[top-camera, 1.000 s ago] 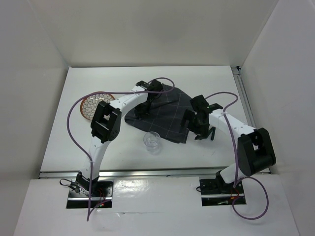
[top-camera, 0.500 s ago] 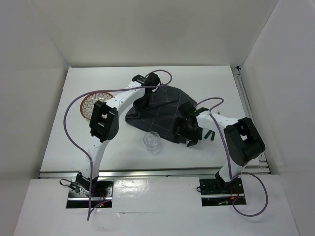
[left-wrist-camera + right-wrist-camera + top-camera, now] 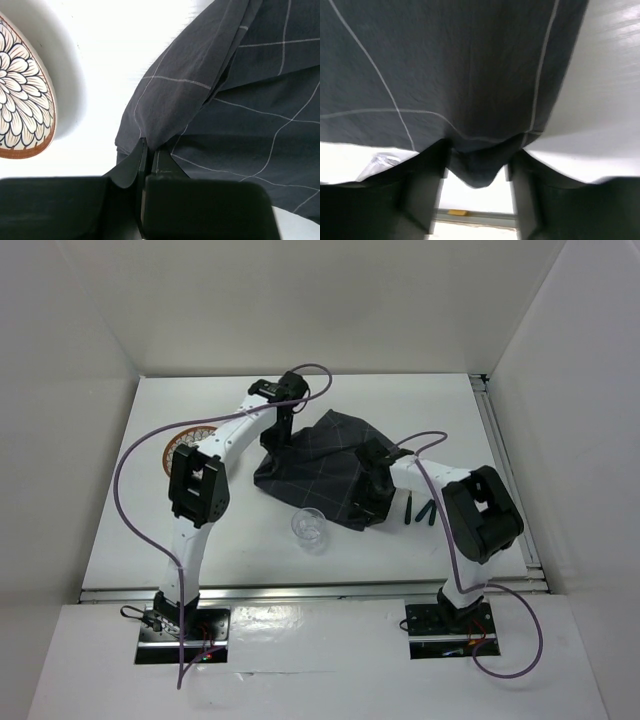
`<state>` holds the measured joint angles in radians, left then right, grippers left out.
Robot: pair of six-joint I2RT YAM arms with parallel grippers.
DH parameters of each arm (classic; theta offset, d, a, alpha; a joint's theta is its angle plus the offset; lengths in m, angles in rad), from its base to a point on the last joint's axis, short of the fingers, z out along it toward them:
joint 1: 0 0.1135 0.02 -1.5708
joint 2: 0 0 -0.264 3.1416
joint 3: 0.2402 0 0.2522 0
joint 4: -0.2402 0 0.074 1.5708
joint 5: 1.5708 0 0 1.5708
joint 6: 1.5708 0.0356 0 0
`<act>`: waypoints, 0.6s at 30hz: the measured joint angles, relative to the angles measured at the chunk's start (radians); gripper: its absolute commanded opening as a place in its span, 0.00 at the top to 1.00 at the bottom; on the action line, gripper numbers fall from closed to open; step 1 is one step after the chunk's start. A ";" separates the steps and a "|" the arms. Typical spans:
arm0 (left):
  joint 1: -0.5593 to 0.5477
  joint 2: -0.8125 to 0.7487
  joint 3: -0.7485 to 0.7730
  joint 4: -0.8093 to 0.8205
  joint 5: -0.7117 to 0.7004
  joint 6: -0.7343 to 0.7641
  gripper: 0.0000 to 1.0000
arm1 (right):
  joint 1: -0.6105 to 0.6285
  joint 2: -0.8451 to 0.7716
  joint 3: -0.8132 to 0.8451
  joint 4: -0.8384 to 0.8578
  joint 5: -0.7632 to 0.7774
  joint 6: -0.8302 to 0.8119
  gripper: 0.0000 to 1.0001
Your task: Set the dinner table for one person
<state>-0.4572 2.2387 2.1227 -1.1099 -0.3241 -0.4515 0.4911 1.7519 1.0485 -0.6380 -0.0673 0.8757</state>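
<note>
A dark grey checked cloth lies crumpled on the white dinner table. My left gripper is at the cloth's far-left edge. In the left wrist view it is shut on a fold of the cloth. My right gripper sits at the cloth's near-right corner. In the right wrist view its jaws stand apart, and the corner of the cloth droops between them.
A flower-patterned plate lies at the left, partly under the left arm, and shows beside the cloth. A clear glass stands near the cloth's front edge. Dark utensils lie right of the cloth. The metal rail runs along the table's near edge.
The left gripper closed on the cloth's edge and moved left and away. The right gripper moved left onto the cloth's near-right corner, and its jaws have narrowed.
</note>
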 measured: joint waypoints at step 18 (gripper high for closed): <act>0.303 -0.098 0.113 0.082 0.514 -0.106 1.00 | -0.130 0.100 0.602 -0.118 0.245 -0.167 1.00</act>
<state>-0.1547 2.1403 2.2360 -1.0279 0.1902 -0.5579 0.3614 1.8519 1.6508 -0.7559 0.1780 0.7086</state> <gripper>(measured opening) 0.061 0.074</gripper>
